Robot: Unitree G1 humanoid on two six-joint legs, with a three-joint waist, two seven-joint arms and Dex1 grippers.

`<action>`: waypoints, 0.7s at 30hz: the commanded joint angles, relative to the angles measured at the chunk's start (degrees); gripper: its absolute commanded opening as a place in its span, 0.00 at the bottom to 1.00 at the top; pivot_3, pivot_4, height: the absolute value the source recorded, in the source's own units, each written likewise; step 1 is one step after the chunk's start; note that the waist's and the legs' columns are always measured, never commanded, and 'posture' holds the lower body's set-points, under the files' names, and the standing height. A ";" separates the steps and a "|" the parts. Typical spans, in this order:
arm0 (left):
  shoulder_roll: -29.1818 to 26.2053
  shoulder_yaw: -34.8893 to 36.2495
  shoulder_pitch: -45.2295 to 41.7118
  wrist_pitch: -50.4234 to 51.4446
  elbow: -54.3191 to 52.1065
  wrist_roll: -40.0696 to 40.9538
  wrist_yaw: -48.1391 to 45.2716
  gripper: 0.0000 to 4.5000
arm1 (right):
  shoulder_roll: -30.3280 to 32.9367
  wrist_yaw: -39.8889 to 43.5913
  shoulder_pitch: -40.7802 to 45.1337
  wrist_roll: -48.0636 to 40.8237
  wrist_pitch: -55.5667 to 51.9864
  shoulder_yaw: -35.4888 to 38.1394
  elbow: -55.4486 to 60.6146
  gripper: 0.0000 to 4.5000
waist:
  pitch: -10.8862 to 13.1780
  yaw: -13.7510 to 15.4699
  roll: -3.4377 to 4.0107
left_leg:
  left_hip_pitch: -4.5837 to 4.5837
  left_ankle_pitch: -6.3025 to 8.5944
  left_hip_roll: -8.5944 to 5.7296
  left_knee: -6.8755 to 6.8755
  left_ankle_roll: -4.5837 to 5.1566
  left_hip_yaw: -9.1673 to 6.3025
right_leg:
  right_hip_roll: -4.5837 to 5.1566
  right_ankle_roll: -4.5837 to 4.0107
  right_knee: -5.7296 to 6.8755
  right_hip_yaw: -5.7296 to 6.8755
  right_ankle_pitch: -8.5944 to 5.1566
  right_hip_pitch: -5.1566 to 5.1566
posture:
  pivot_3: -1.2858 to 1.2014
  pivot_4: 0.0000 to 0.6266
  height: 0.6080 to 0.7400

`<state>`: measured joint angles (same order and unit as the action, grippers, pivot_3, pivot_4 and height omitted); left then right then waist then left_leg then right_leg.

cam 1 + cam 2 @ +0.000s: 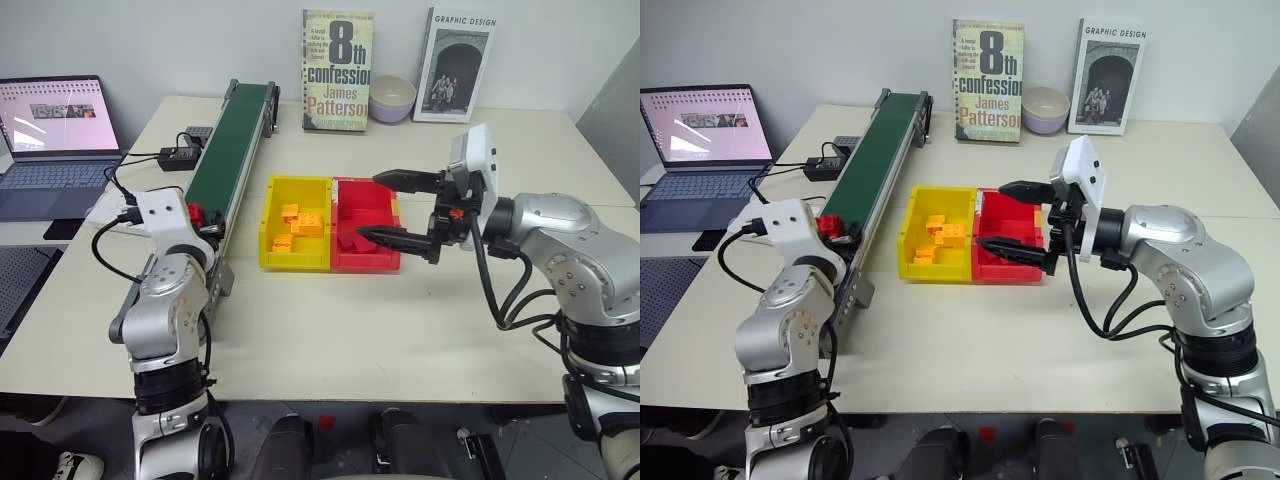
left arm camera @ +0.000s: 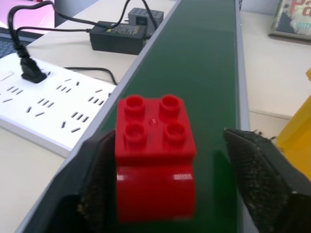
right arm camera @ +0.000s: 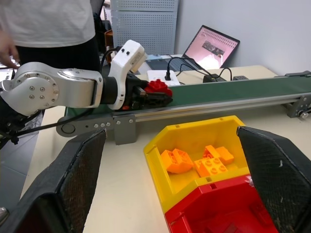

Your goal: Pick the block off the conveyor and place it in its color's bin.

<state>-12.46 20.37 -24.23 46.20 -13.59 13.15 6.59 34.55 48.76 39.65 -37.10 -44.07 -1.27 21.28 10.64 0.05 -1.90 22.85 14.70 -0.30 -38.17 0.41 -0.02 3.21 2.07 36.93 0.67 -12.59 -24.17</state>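
A small red studded block (image 2: pixel 154 150) sits on the dark green conveyor (image 1: pixel 232 140) at its near end. My left gripper (image 2: pixel 167 145) stands open around the block: one finger rests against its side, and a gap separates it from the other finger (image 2: pixel 257 165). The right wrist view shows the same block (image 3: pixel 158 87) between those fingers. The red bin (image 1: pixel 366 263), with red bricks in it, stands to the right of the belt, joined to a yellow bin (image 1: pixel 295 264). My right gripper (image 1: pixel 370 206) hovers wide open over the red bin with nothing in it.
The yellow bin holds orange bricks (image 1: pixel 296 220). A white power strip (image 2: pixel 43 104) and a black adapter (image 1: pixel 180 157) with cables lie left of the belt, and a laptop (image 1: pixel 55 140) sits further left. Two books (image 1: pixel 337 70) and a bowl (image 1: pixel 392 98) stand at the back. A person (image 3: pixel 48 29) stands to the left of the table.
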 commanded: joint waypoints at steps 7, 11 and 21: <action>0.73 3.37 1.80 9.35 -10.81 1.56 2.71 0.34 | -0.10 0.35 2.51 0.04 2.57 1.09 -1.36 1.00 | 0.00 -0.04 0.00 | -0.03 0.00 -0.01 0.00 0.00 0.02 | -0.03 0.00 0.01 -0.01 0.00 0.01 | 0.52 0.24 1.00; -0.42 4.16 1.19 11.02 -11.77 1.65 2.35 0.34 | -0.33 0.28 2.57 0.17 2.98 0.84 -1.70 1.00 | 0.00 -0.03 0.00 | -0.02 0.00 0.00 -0.01 0.00 -0.02 | -0.05 0.00 0.02 0.02 0.00 0.02 | 0.52 0.24 1.00; -15.43 -9.76 -11.24 7.53 -2.65 6.44 -21.92 0.34 | 2.29 -7.74 -4.76 1.75 0.81 5.08 5.13 1.00 | 0.00 0.83 -0.04 | 0.06 -0.01 -0.05 -0.03 -0.01 -0.12 | -0.09 -0.02 -0.01 0.15 -0.01 0.01 | 0.52 0.24 1.00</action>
<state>-25.82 15.47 -30.65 57.45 -18.86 16.86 -5.98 35.29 44.23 37.11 -36.50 -42.66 0.49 22.28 10.64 0.88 -1.94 22.90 14.69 -0.37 -38.19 0.41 -0.09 3.13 2.05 36.90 0.78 -12.60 -24.17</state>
